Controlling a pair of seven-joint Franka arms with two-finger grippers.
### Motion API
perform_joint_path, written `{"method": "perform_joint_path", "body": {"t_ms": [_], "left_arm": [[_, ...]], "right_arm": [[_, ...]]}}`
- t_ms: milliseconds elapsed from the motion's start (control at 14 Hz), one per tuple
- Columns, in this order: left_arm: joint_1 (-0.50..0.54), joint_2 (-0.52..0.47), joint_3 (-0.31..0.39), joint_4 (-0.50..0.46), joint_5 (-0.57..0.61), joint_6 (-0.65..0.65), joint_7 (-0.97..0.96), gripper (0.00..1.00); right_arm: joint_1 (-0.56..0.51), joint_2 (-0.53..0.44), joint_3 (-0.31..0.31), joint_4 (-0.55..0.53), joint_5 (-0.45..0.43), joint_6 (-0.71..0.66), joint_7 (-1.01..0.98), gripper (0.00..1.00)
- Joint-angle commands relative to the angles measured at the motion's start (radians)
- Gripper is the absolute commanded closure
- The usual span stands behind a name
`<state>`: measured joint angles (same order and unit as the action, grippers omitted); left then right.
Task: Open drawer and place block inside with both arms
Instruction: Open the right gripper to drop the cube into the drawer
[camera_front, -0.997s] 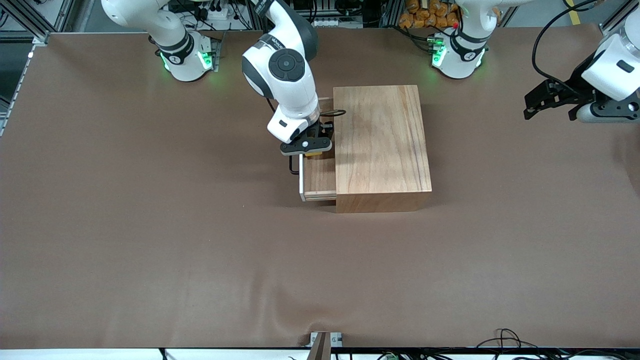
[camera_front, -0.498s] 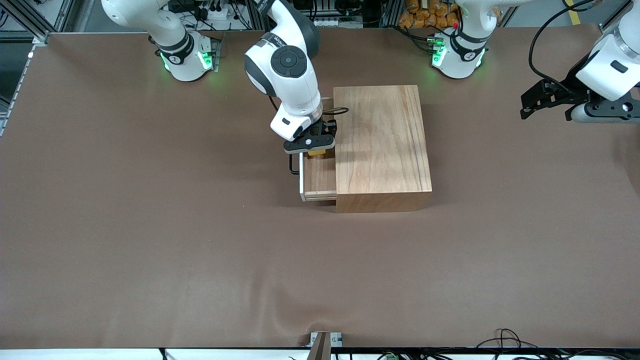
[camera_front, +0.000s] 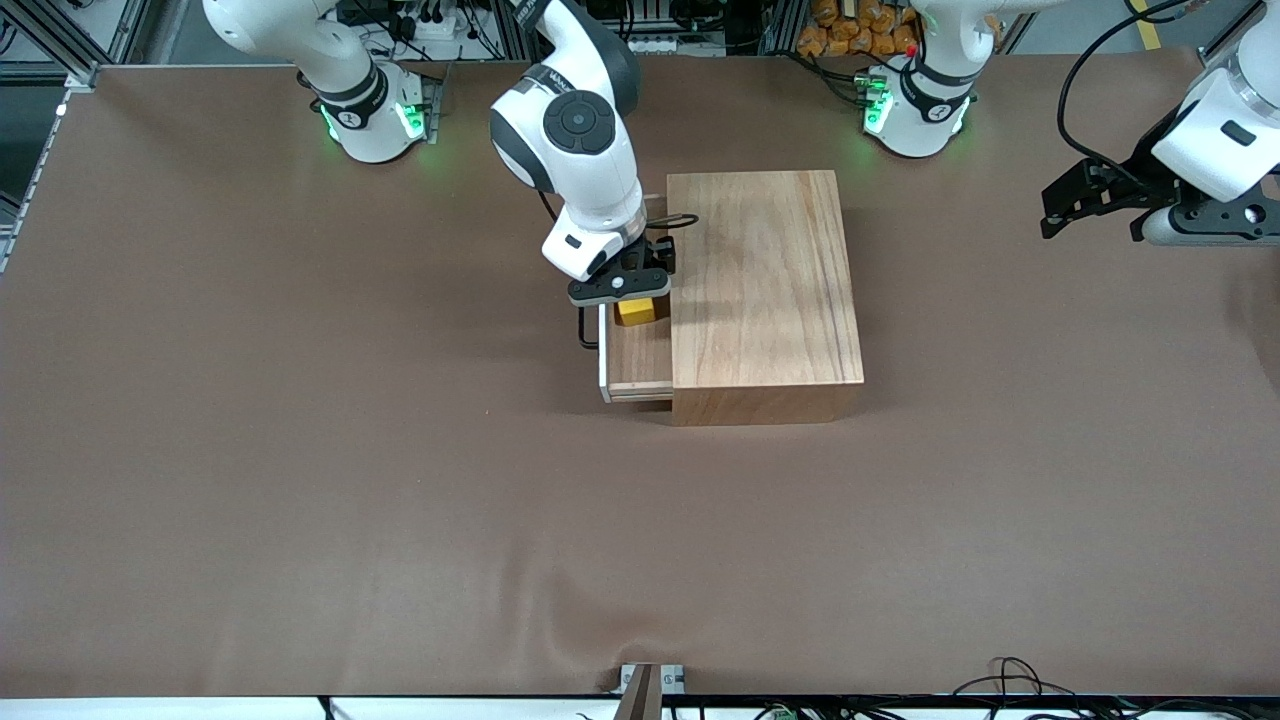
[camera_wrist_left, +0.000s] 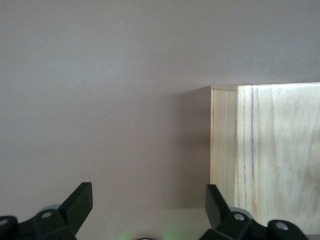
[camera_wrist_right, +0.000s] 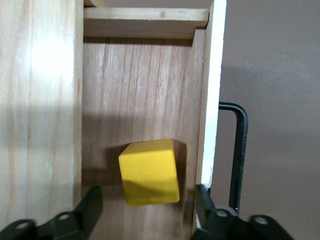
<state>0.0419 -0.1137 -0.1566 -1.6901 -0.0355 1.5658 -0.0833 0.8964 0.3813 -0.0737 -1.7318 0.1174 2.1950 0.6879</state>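
The wooden box (camera_front: 765, 285) stands mid-table with its drawer (camera_front: 640, 360) pulled out toward the right arm's end. The drawer has a pale front panel (camera_front: 603, 350) and a black wire handle (camera_front: 583, 330). The yellow block (camera_front: 641, 310) lies on the drawer floor (camera_wrist_right: 140, 90), free of the fingers. My right gripper (camera_front: 622, 292) hovers open just above the block (camera_wrist_right: 150, 172), its jaws standing wide on either side of it (camera_wrist_right: 147, 192). My left gripper (camera_front: 1060, 212) is open and empty over bare table at the left arm's end (camera_wrist_left: 148, 189).
The panel (camera_wrist_right: 212, 100) and handle (camera_wrist_right: 240, 150) run beside one right finger. The box's top edge (camera_wrist_left: 270, 150) shows in the left wrist view. Brown table cloth (camera_front: 300, 450) spreads all round the box.
My right gripper has let go of the block; the block now lies in the drawer. My left gripper held still.
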Motion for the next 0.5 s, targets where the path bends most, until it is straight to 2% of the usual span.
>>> {"method": "perform_joint_path", "body": {"t_ms": [0,427], "left_arm": [[0.006,-0.027,-0.008,-0.017,0.014,0.004,0.007,0.0],[0.006,-0.034,-0.008,-0.019,0.014,0.0,0.007,0.0]], "right_arm": [[0.013,-0.019,-0.005,-0.018,-0.008,0.0,0.039,0.0],[-0.023,-0.068,-0.029,-0.002,-0.008,-0.053,0.039,0.0]]}}
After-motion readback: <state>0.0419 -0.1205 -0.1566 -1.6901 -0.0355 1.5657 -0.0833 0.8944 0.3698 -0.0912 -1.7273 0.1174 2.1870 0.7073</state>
